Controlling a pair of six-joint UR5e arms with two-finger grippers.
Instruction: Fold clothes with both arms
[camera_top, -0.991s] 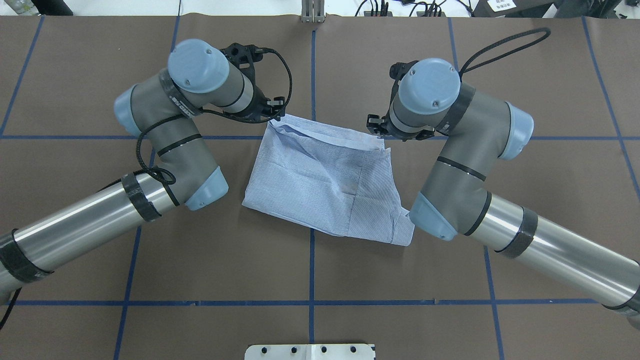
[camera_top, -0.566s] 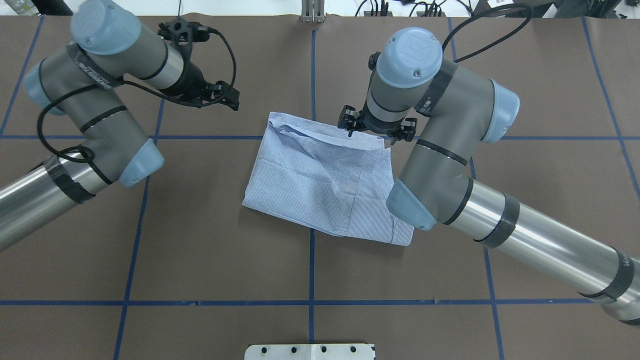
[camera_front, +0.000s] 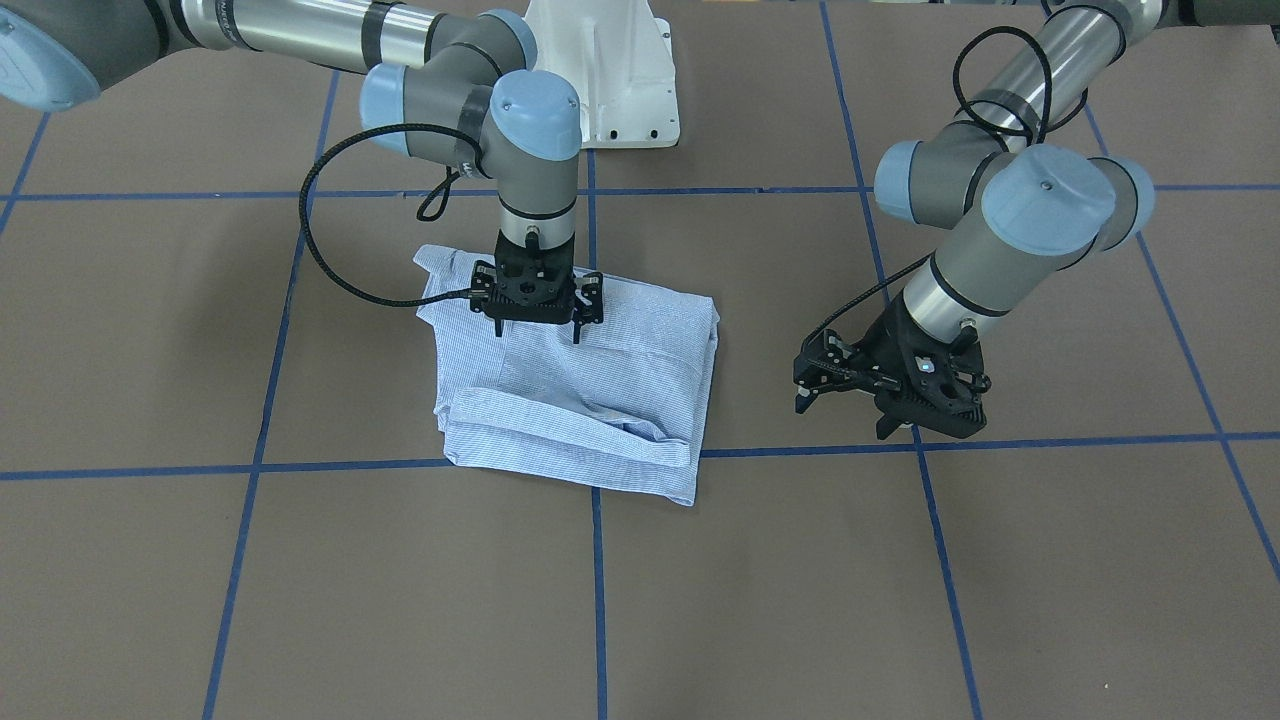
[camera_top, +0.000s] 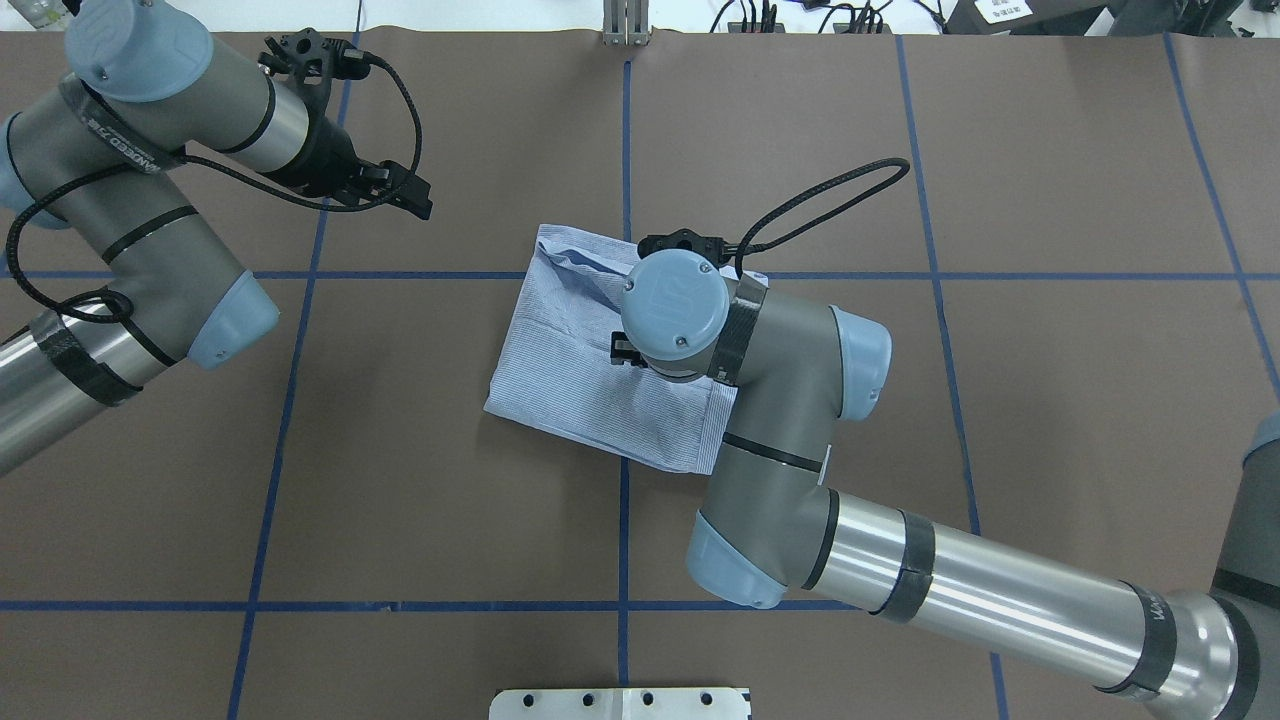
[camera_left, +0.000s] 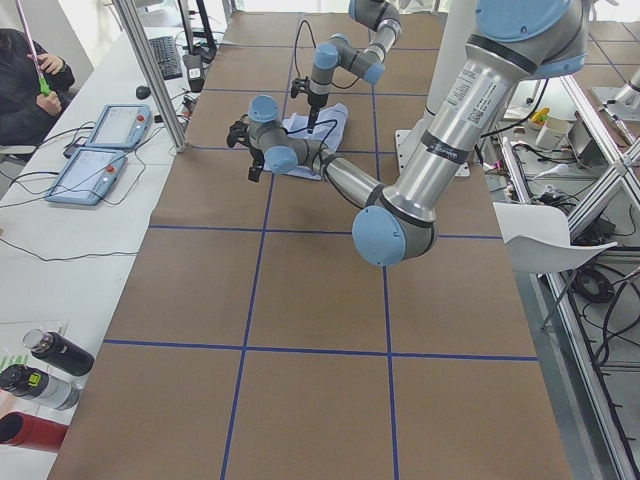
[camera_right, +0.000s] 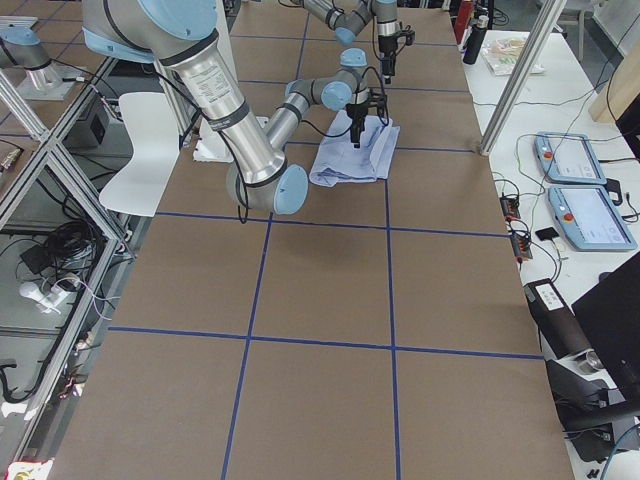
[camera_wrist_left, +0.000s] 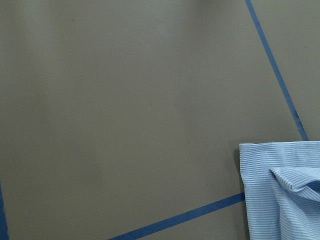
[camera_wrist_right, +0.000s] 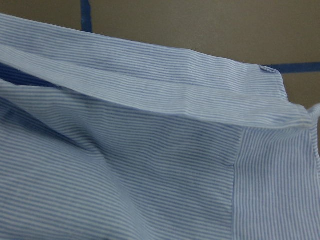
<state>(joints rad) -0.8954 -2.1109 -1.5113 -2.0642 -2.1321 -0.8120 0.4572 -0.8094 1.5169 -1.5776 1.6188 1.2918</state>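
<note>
front: my right claw is hanging spread wide and empty over the soft, roughly square folded shirt on the matte brown desk | my left claw is gaping empty, well aside | right wrist: fine-striped cloth is filling the view, hems layered

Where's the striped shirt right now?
In the overhead view the folded shirt lies mid-table on the centre blue line, directly under the right gripper.

You see the right gripper pointing down over the folded shirt, jaws spread. The left gripper hangs well clear of the shirt, jaws spread.
</note>
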